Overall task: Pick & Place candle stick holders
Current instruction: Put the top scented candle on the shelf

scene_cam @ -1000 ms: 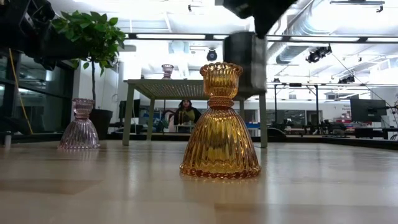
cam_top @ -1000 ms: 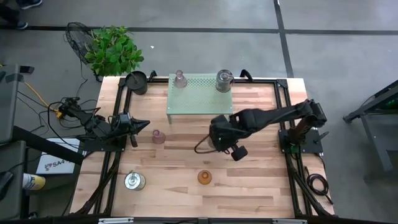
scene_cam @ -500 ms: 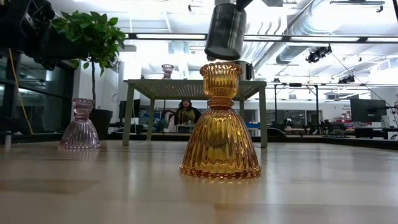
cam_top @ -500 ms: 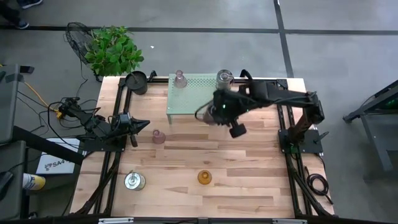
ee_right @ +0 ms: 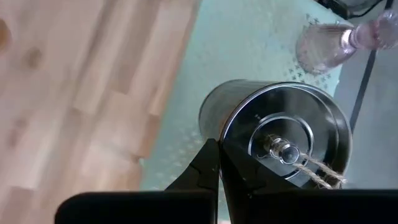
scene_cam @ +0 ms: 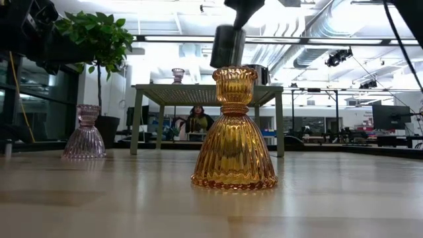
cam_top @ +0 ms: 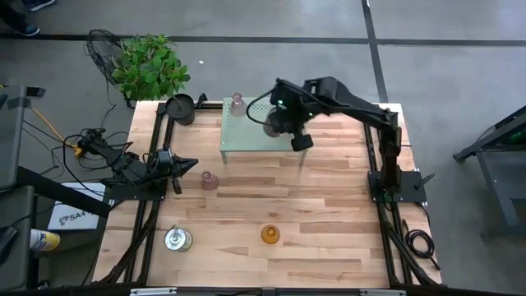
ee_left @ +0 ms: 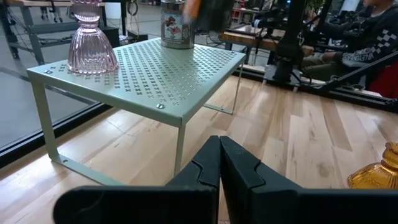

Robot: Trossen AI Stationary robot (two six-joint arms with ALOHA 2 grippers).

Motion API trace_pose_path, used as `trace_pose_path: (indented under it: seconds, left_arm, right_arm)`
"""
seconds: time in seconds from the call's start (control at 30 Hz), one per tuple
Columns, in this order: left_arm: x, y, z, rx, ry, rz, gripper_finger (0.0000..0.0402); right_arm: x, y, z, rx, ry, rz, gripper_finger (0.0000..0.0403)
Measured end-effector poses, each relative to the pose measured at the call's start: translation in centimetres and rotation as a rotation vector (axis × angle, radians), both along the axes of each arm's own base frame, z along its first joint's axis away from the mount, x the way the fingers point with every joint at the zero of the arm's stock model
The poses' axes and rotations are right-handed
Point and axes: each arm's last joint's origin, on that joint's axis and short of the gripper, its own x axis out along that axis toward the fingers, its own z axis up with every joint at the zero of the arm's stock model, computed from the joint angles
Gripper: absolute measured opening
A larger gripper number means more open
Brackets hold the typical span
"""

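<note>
We are holding a silvery holder (ee_right: 273, 143) over the green shelf (ee_left: 155, 81), with the right gripper (ee_right: 217, 163) pinched shut on its rim. It is looking rigid, slick and weighty, so we are judging a grip across its wall safer. The left gripper (ee_left: 219, 167) is resting closed at the table's left side. We are counting three silvery, two pink and one amber.

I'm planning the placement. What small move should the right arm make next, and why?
Probably lower straight down: the right pincer, shut on the silver holder, hangs above the green shelf, apart from the pink holder standing there.
</note>
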Motion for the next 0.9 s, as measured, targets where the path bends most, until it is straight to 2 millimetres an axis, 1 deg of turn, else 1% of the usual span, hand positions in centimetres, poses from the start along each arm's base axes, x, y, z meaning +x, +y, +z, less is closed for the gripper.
trace_pose_path:
  seconds: [0.13,0.23,0.33,0.47,0.73,0.9]
  left_arm:
    - [0.0,0.0,0.0,0.002,0.003,0.0,0.0001]
    - [0.0,0.0,0.0,0.007,0.005,-0.001,0.0001]
    - [0.0,0.0,0.0,0.022,0.011,-0.003,0.0001]
    - [0.0,0.0,0.0,0.026,0.013,-0.003,0.0001]
    - [0.0,0.0,0.0,0.026,0.013,-0.003,0.0001]
    - [0.0,0.0,0.0,0.026,0.013,-0.006,0.0001]
  right_arm:
    - [0.4,-2.0,-2.0,0.035,0.059,-0.025,0.0]
    - [1.0,-3.0,-2.7,0.047,0.052,-0.037,0.0]
    - [1.5,-3.2,-2.7,0.051,0.005,-0.009,0.0]
    - [1.7,-3.3,-2.6,0.059,-0.02,0.002,0.0]
    - [1.6,-4.9,-2.6,0.035,-0.045,-0.028,0.0]
    - [1.5,-5.6,-2.8,0.058,-0.052,-0.027,0.0]
